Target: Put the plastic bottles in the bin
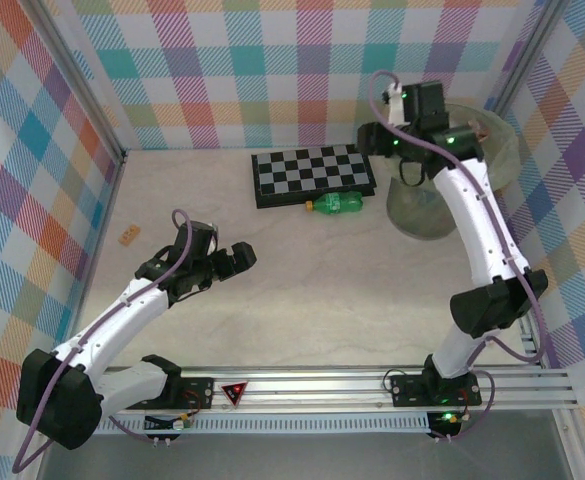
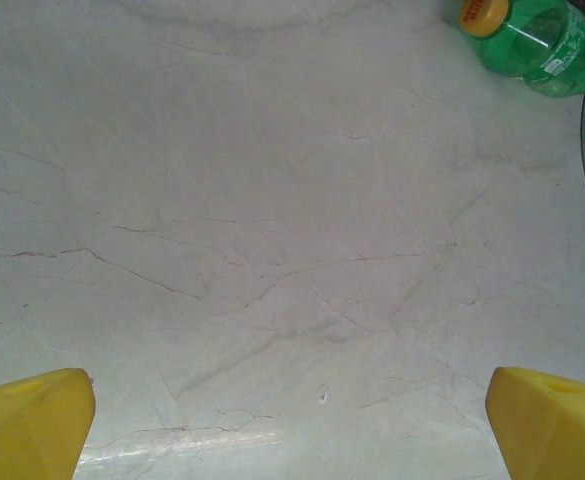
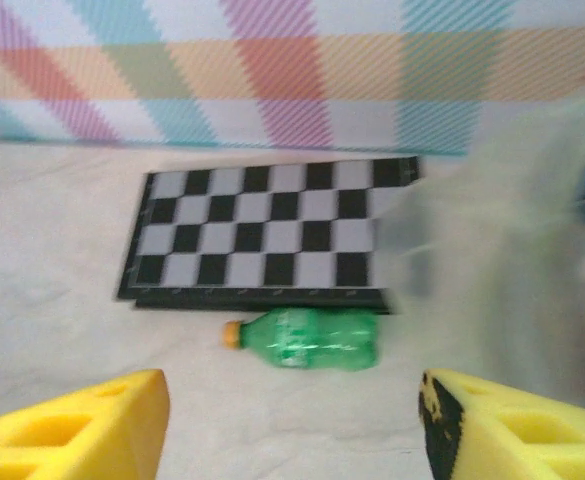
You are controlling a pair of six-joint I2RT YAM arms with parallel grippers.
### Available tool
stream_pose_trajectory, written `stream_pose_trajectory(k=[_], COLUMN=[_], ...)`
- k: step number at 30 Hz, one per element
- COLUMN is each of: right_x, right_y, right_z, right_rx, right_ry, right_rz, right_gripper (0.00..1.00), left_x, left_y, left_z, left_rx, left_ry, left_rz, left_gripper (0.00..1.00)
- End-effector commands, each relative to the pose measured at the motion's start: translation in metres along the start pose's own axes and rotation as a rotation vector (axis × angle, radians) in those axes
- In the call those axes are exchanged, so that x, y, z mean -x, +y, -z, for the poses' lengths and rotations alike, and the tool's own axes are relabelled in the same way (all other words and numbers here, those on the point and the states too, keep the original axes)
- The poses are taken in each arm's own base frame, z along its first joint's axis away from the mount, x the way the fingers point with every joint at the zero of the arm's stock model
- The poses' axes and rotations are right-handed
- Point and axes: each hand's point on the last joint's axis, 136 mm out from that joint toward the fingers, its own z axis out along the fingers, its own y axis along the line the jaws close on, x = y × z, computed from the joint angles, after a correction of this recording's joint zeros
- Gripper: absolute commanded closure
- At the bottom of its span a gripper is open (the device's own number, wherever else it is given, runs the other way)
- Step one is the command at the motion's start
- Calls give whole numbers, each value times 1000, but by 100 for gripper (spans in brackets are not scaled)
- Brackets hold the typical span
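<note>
Top view gives the layout. One green bottle (image 1: 335,204) lies on its side on the table (image 1: 302,290), just at the near edge of the checkerboard (image 1: 312,175), orange cap pointing left. The bin (image 1: 424,215) stands just right of the board, in the far right corner. A tan block (image 1: 127,236) sits far left, near the wall.

My right gripper (image 1: 409,168) is at the bin's left side, and the arm crosses the bin from above. I can't tell its height from this view. The right wrist view settles the jaws: yellow fingers (image 3: 72,430) well apart, nothing between them, holding nothing. There the bottle lies ahead and roughly centred between the fingers, clear of them. The bin is a pale blur close on the right, too soft for its contents.

My left gripper (image 1: 222,262) is over bare table, mid-left. It's spread as wide as it goes and empty. The left wrist view adds the marble surface up close and the bottle in the upper right corner, cap nearest, well apart from my fingertips (image 2: 27,425).
</note>
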Motion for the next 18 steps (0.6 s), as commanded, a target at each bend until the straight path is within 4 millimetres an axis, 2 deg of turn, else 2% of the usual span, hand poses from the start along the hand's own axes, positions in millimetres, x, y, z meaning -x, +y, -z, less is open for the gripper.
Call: stream_pose_trajectory(k=[1,2,7,13,18], right_x=[-13,-23,-55,-85,-112], right_y=[27,33,42,20,3], right_z=[-9,-17,-53,-102,-135], right_rx=[90,101,116,-7,-130], right_ry=[5,24,66,95,154], right_rz=[-55,-63,-165,-388,-597], right_gripper=[28,24,20,2,1], left_x=[7,7,5,4,5], left_y=[-4,-4,-2,-2,-3], left_z=[-1,-1,-2,-3,-2], left_rx=[-18,-18,-15,-18,-20], left_ry=[-14,-13,-10,-9,-11], left_rz=[11,9,8,11,12], left_gripper=[0,0,0,0,0])
